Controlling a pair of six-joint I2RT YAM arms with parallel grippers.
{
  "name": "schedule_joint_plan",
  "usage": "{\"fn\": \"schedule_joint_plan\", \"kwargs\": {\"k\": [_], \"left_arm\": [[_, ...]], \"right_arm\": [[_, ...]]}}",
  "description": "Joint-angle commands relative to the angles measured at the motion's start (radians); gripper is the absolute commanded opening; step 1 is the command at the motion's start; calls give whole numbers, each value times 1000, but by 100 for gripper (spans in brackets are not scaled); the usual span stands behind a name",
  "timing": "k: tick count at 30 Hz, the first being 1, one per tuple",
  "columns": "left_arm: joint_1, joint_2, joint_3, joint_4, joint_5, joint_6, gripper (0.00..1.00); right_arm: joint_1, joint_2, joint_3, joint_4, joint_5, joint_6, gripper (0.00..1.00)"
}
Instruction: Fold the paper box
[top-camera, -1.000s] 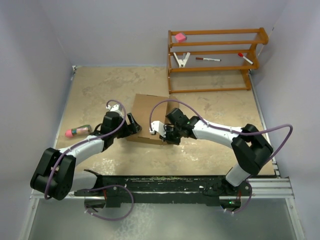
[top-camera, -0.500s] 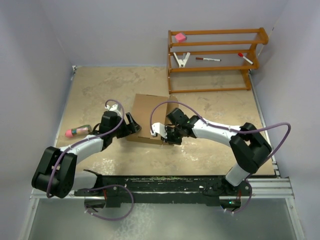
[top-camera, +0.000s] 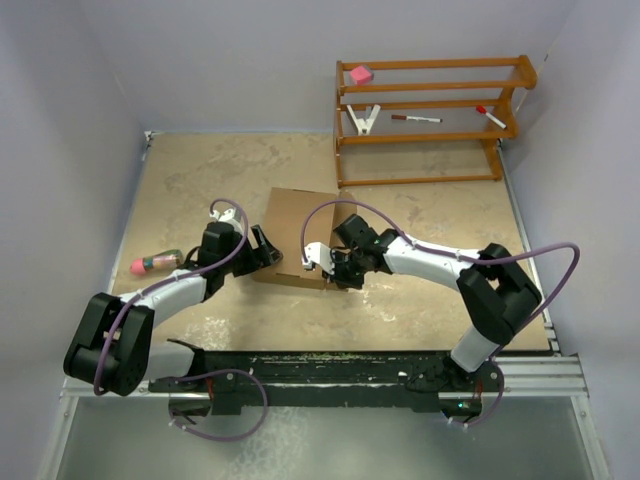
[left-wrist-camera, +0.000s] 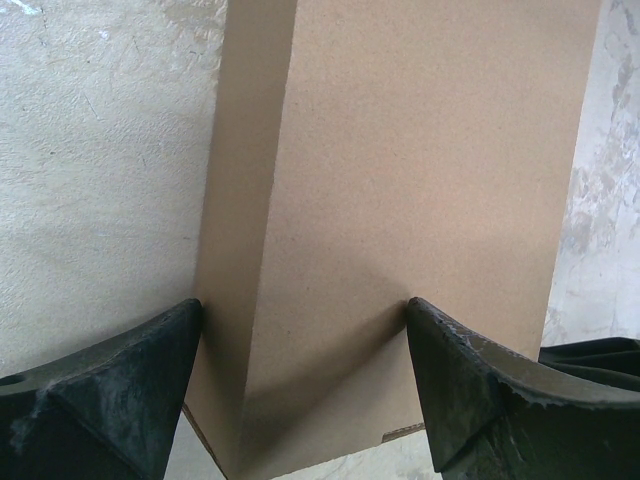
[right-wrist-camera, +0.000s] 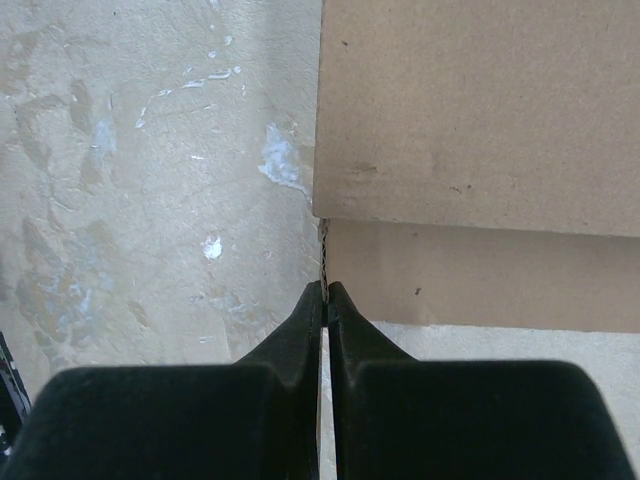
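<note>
Paper box (top-camera: 298, 236), plain brown, not fully folded shut; left fingers (left-wrist-camera: 110, 390) spread astride its edge, right fingers (right-wrist-camera: 292, 340) pressed together.

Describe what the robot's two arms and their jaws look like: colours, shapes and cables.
Both the left arm and right arm have white link shells between bulky black joint housings. A thin purple cable loops along each arm, ending in a white plug near the wrist. The jaws are matte black wedges tapering to narrow tips; the left pair looks scuffed and dusty.
</note>
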Motion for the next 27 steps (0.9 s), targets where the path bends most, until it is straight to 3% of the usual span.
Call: {"fn": "schedule_joint_plan", "kwargs": {"k": [1, 15, 27], "left_arm": [[-1, 20, -13, -52, 28, 15, 84], [-1, 22, -10, -55, 32, 13, 84], [-2, 28, -1, -59, 41, 20, 84]], "right_arm": [[3, -39, 40, 46, -55, 16, 0], [18, -93, 32, 85, -76, 15, 0], [36, -45, 63, 56, -93, 35, 0]]}}
